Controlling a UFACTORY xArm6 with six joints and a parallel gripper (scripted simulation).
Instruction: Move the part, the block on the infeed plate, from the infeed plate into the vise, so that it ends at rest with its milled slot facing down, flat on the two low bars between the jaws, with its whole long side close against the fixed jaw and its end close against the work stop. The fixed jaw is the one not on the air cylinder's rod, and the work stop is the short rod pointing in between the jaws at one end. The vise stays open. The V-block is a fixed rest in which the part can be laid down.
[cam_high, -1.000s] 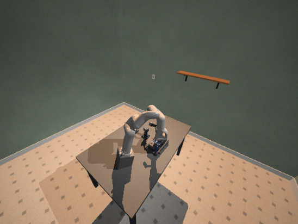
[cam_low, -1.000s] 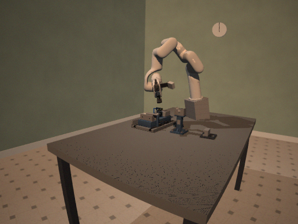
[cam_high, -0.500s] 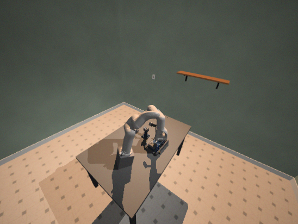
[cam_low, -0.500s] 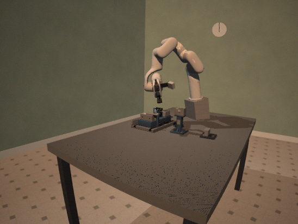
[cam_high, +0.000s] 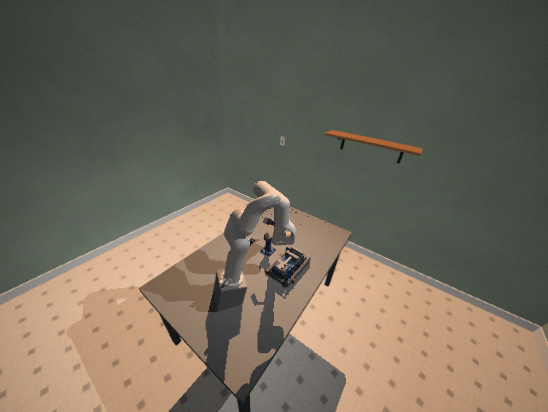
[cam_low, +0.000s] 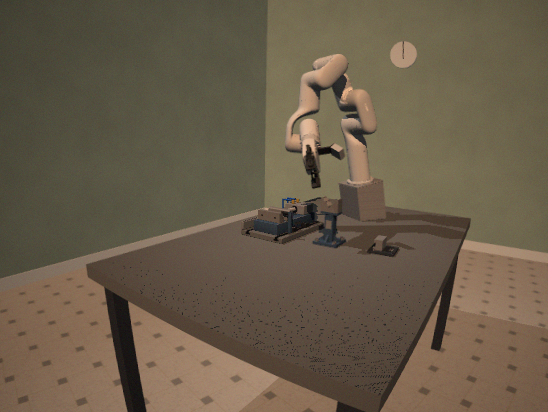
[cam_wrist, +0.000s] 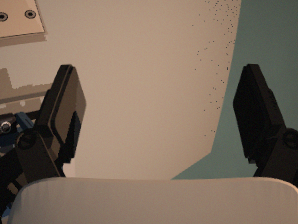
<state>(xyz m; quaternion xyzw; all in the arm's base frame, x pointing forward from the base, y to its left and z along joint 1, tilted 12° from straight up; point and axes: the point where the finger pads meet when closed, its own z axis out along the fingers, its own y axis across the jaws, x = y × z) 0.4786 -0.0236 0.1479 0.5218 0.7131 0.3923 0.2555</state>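
The part (cam_low: 381, 242) is a small pale block sitting on the dark infeed plate (cam_low: 385, 249) at the right of the table, near the arm's base. The vise (cam_low: 282, 222) stands on the table to the left and also shows in the top view (cam_high: 289, 265). The blue V-block stand (cam_low: 329, 230) is between the vise and the plate. My gripper (cam_low: 315, 184) hangs in the air above the gap between the vise and the V-block, pointing down. Its fingers are wide open with only bare table top between them. The part is not in the wrist view.
The wrist view shows a strip of the green-grey wall on the right, a pale screwed plate (cam_wrist: 19, 16) at the top left and a bit of blue fixture (cam_wrist: 13, 125) at the lower left. The arm's pedestal (cam_low: 362, 200) stands behind the V-block.
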